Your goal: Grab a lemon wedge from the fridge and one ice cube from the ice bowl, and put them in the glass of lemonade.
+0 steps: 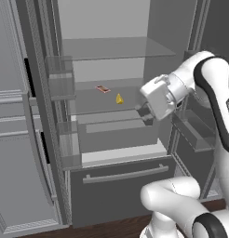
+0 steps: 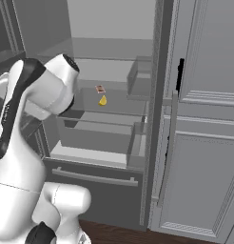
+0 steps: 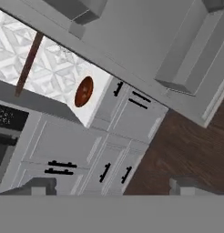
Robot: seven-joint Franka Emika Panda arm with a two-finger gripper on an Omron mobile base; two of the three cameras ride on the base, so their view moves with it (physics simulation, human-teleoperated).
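Note:
The fridge stands open, its glass shelves showing. On the middle shelf lies the small yellow lemon wedge. My gripper hangs to the wedge's right and slightly lower, by the shelf's right end, apart from it. The hand view has the gripper open, its fingertips wide apart with nothing between them. That view looks away across the kitchen, where the reddish-brown ice bowl sits on a counter. The ice cube is too small to make out. The glass of lemonade is out of view.
A flat red-orange strip lies just behind the wedge. Door bins hang on the open right door beside the arm. A closed drawer with a bar handle sits below the shelves. Grey cabinets and wooden floor lie beyond.

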